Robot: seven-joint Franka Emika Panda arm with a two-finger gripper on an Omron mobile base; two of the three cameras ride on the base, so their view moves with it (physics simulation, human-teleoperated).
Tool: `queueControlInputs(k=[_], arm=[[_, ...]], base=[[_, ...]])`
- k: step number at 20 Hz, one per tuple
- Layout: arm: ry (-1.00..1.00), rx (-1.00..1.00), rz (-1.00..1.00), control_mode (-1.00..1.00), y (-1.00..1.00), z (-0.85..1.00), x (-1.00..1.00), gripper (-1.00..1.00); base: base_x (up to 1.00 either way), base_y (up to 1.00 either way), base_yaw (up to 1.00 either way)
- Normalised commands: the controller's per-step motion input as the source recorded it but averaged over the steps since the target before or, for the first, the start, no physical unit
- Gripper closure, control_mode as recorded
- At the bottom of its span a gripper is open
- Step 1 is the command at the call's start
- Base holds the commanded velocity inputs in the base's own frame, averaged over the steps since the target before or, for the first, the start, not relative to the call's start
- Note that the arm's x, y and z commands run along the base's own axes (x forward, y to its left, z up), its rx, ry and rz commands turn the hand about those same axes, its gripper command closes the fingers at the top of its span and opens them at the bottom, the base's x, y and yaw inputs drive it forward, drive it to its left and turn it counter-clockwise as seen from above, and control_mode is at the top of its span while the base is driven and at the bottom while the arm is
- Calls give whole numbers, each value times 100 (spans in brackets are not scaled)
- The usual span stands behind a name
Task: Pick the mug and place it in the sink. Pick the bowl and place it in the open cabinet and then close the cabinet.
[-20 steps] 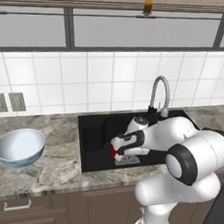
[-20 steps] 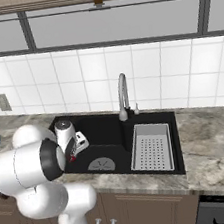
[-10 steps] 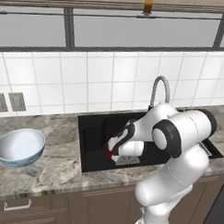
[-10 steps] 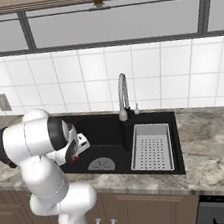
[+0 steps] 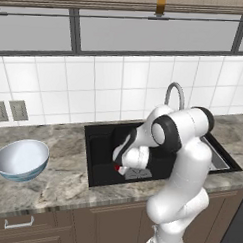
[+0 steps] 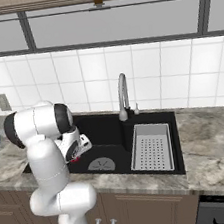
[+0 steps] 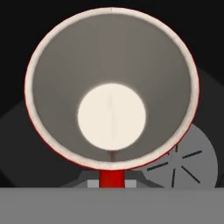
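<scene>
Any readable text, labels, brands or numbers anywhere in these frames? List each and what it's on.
None readable: no words, brand marks or numbers in any view.
The mug: plain pale inside, red rim, no print.
The bowl: a blue-teal pattern, no lettering.
The sink, its faucet and the wall tiles: unmarked.

Arm folded forward and down, elbow high, wrist bent low; gripper [image 5: 119, 168] pointing downward, jaws closed tight, clamped on something red at its tips.
</scene>
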Motion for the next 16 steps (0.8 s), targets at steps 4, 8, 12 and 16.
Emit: queueControlInputs(k=[4,8,12,16], arm=[[1,0,0,-100,12,-33,35,100],[0,0,0,-100,11,-31,33,100],[0,0,0,-100,8,-29,27,100],[0,0,0,-100,9,-30,28,100]], base=[[0,0,0],[0,0,0],[0,0,0],[0,0,0]])
